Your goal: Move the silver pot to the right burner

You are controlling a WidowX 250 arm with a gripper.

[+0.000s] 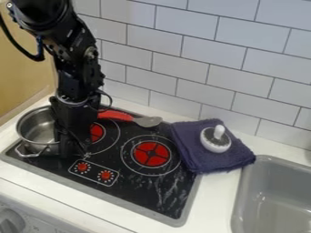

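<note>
At the right side of the silver pot, my gripper hangs down over the stove's left part and hides the pot's right edge. Whether the two touch cannot be told. The pot stands upright at the stove's left edge, with a wire handle at its front. To the right of the gripper, the right burner has a red centre and white rings, with nothing on it.
The left burner is partly behind the arm. A spoon with a red handle lies along the back of the black stove. Farther right are a folded purple cloth, a white-knobbed lid on it, and a grey sink.
</note>
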